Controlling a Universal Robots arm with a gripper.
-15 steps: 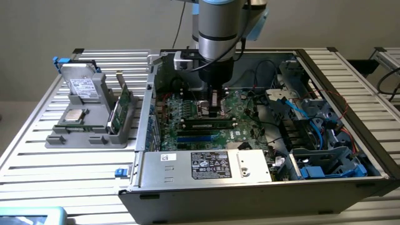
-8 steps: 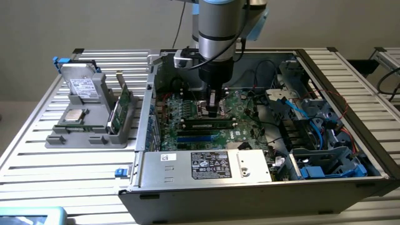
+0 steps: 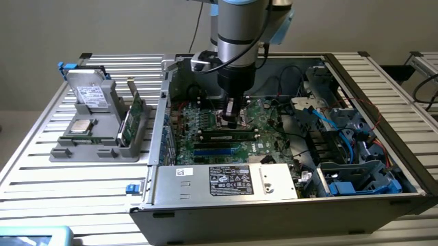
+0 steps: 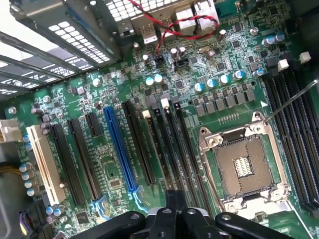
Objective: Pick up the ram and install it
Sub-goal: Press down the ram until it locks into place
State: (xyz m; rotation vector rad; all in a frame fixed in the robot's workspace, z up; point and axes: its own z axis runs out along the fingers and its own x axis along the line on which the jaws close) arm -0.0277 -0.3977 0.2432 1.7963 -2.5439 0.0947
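We see the slatted table carrying an open computer case, its side off and its metal walls boxing in the work on every side. Inside lies the green motherboard, crowded by cables on the exterior view's right. The arm reaches down through the open top, with free room above only. Its jaws are closed, and the gripper hangs just above the board beside the empty processor socket. The ram sits flat-edged in a black slot, just below the gripper.
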